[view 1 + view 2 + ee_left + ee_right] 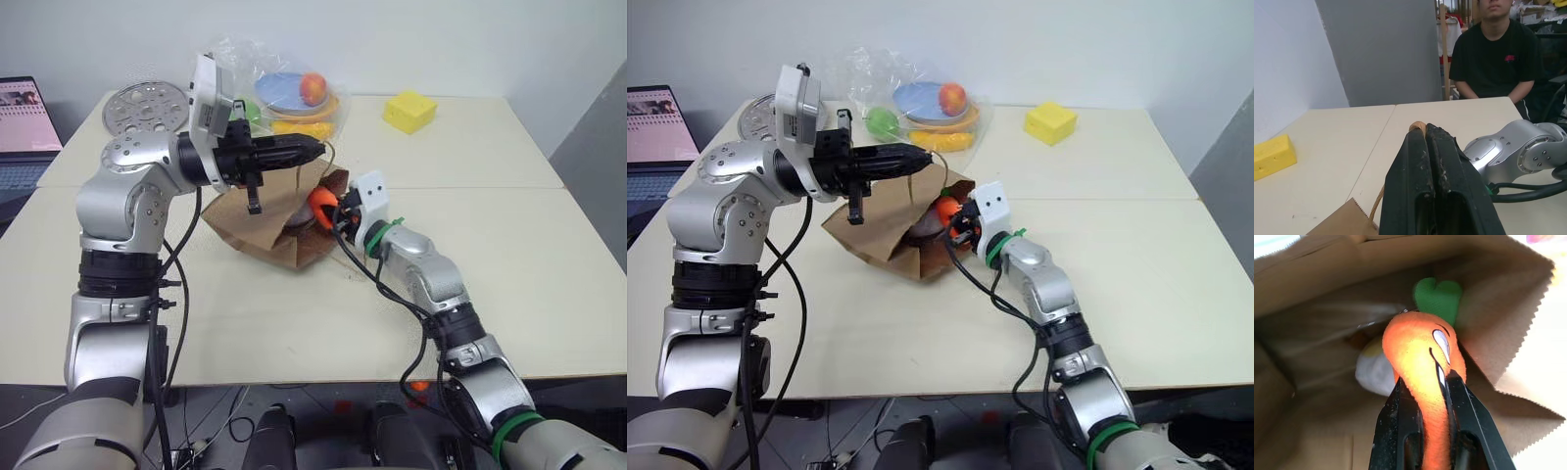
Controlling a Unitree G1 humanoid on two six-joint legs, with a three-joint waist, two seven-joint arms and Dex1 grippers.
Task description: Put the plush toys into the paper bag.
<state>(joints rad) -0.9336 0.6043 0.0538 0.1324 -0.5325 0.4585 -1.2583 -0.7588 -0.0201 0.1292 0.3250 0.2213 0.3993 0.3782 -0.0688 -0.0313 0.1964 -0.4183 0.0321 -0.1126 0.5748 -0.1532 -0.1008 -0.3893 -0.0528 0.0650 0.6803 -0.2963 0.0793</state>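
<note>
At centre frame your one paper bag [279,230] lies tipped on the counter [509,284], its mouth lifted so toys can slide in: your left gripper [312,148], clenched on the bag's twisted handle [1418,126], holds it up from the upper left. From the lower right, your right gripper [1422,384] grasps the carrot [1418,357], leaf end first, just inside the mouth. The egg [1374,369] already rests deeper in. Count two plush toys, one bag, two grippers.
</note>
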